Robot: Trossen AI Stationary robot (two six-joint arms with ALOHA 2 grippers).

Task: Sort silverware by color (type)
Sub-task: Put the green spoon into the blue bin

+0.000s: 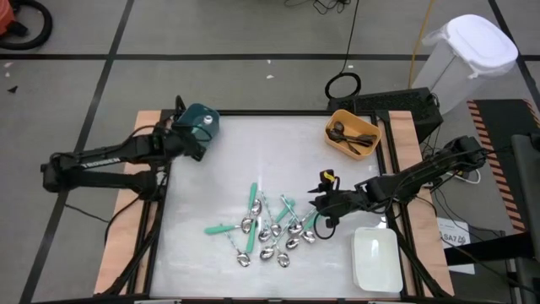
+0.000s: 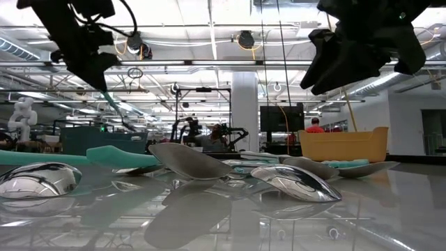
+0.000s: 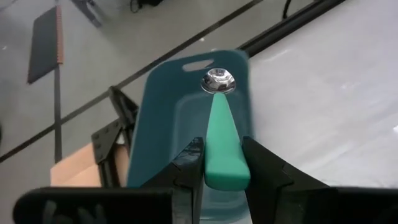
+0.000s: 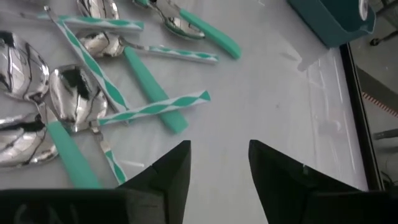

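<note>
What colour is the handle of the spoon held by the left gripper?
Plain teal-green handle, seen best in the left wrist view.

Teal bin (image 1: pixel 199 121), orange bin (image 1: pixel 353 133) and white bin (image 1: pixel 375 259) sit on the table (image 1: pixel 211 190).

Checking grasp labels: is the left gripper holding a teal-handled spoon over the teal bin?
Yes, the left gripper fingers clamp the teal-handled spoon, its bowl over the teal bin.

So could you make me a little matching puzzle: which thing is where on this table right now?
Things:
1. orange bin
2. white bin
3. green-handled spoon
4. spoon pile

Places:
A. gripped by the left claw above the teal bin
B. holds dark utensils
C. loose on the table, mid-front
D. front right corner, nothing in it

Pairs: 1-B, 2-D, 3-A, 4-C
</note>
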